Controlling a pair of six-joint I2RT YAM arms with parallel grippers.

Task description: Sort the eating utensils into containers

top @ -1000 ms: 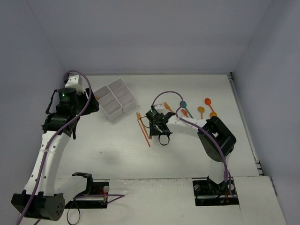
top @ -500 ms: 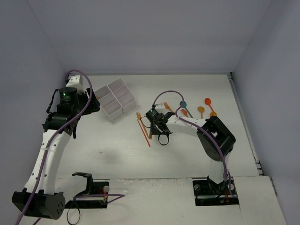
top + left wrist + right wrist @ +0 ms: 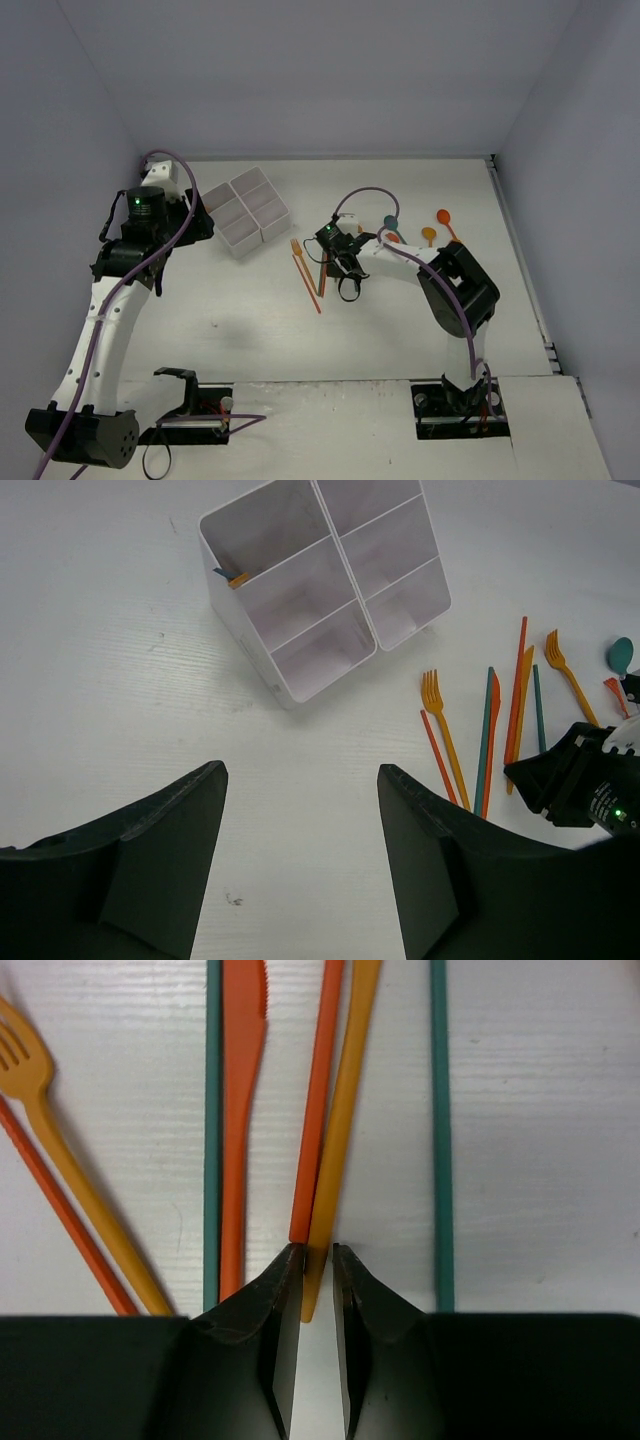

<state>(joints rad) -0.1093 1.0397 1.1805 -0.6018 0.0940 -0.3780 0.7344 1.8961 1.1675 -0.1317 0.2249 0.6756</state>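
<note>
Since a second ago my right claw [image 3: 315,1255] has crept a little farther out from my base across the table [image 3: 250,330], and its jaws have drawn in until only a narrow slot stands between them. The near end of a yellow-orange handle [image 3: 340,1110] lies in that slot, with a sliver of white table showing on one side of it, so I cannot tell whether I pinch it yet. A red-orange stick [image 3: 318,1110] lies against that handle and ends at my left-hand fingertip. Beside them, all roughly parallel, lie an orange knife [image 3: 243,1080], two teal handles [image 3: 212,1110] either side of the group, and a yellow-orange fork [image 3: 40,1090] off to one edge. Beyond the claw several spoons [image 3: 428,235] rest on the table, one teal and the others orange. My left claw [image 3: 300,770] hangs wide open above bare table, holding nothing, short of the white tray [image 3: 320,645]. The tray sits askew, well apart from the loose utensils, and a blue and an orange tip [image 3: 232,577] show in one corner compartment
</note>
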